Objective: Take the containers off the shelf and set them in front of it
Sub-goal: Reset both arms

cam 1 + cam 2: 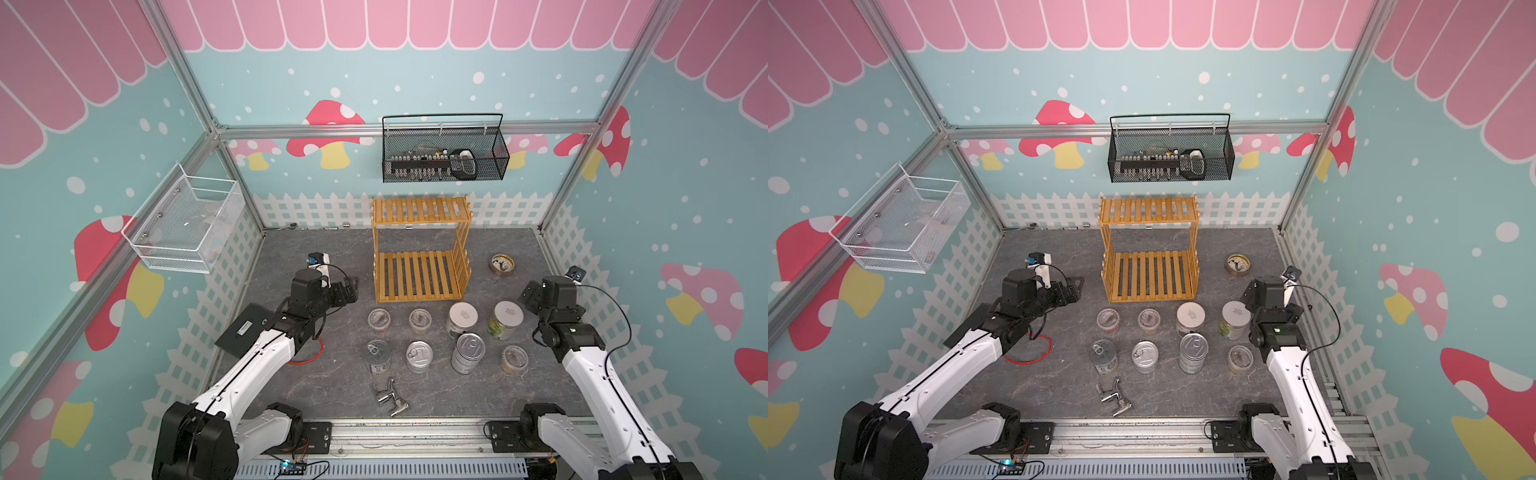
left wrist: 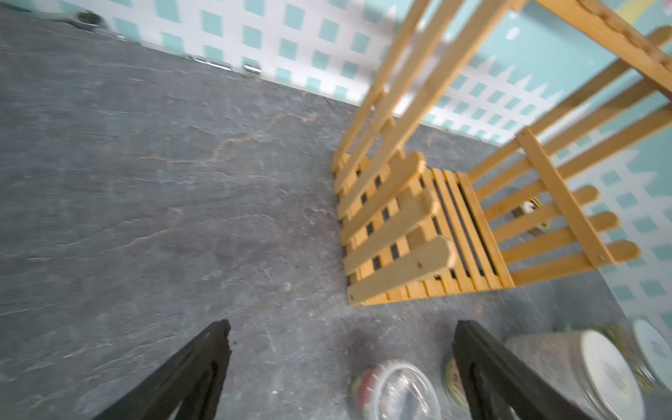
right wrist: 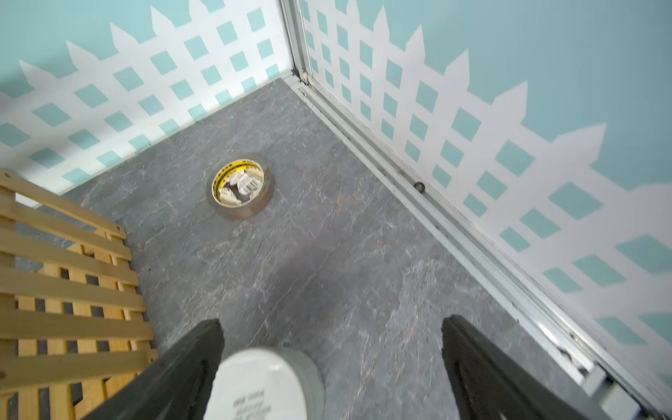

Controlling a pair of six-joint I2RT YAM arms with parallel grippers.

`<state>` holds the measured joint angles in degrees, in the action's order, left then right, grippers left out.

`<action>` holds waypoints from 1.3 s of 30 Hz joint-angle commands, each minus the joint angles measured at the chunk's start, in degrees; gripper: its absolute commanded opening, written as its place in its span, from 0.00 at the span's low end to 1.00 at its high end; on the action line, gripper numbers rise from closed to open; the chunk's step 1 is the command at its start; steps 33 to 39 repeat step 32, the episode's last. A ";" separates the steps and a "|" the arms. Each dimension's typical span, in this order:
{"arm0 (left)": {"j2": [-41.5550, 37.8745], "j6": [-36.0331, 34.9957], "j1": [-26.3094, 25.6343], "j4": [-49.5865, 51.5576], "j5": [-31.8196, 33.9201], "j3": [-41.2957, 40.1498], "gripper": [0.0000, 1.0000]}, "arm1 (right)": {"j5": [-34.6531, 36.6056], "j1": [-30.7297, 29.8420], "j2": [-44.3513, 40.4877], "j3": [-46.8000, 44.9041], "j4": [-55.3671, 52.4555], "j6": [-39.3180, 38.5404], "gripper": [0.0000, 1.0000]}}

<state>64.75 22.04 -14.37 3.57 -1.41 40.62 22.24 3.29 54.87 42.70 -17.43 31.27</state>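
Grey stone-look surface (image 1: 316, 249) inside a booth of teal walls with pink mushrooms and a white picket print. At twelve o'clock on it, against the back wall, the two-tier shelf of yellowish wooden slats (image 1: 420, 276), both tiers bare in both top views. At six o'clock of the shelf, just in front, all eight containers upright in two rows of four: far row, two small clear plastic tubs (image 1: 379, 320) and two larger white-lidded jars (image 1: 462, 316); near row, silver pull-tab tins (image 1: 419, 355), the one at the three o'clock end (image 1: 514, 359) too hazy to name. Looks finished, judging by the empty slats.

Left hand (image 2: 342, 322) at nine o'clock of the shelf, spread wide, holding nothing. Right hand (image 3: 331, 322) at four o'clock of the shelf, spread too, poised in the air to the right of the end jar (image 3: 262, 382), so no pinch.

Handling, as a guess: tubs light and thin, apt to flex and skid, so squeeze gently low on the wall; jars heavier, hard, smooth, perhaps breakable, so clamp across the middle of the body; tins stiff but slick, so take across the wall below the rim, never by the tab.

Off the job: flat brown tape roll (image 1: 502, 265) at three o'clock of the shelf, chrome faucet (image 1: 390, 395) at six o'clock of the tins.
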 commanded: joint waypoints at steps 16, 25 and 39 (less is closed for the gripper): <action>6.84 -13.84 10.29 -43.50 11.96 -20.82 0.99 | -20.97 11.37 27.08 -12.62 55.69 -20.75 0.99; 12.75 -15.10 11.11 -49.45 10.27 -20.39 0.99 | -23.24 12.01 28.93 -10.00 55.53 -21.16 0.99; 13.81 -15.32 11.98 -51.51 7.17 -20.82 0.99 | -24.42 12.05 29.85 -10.12 58.52 -21.06 0.99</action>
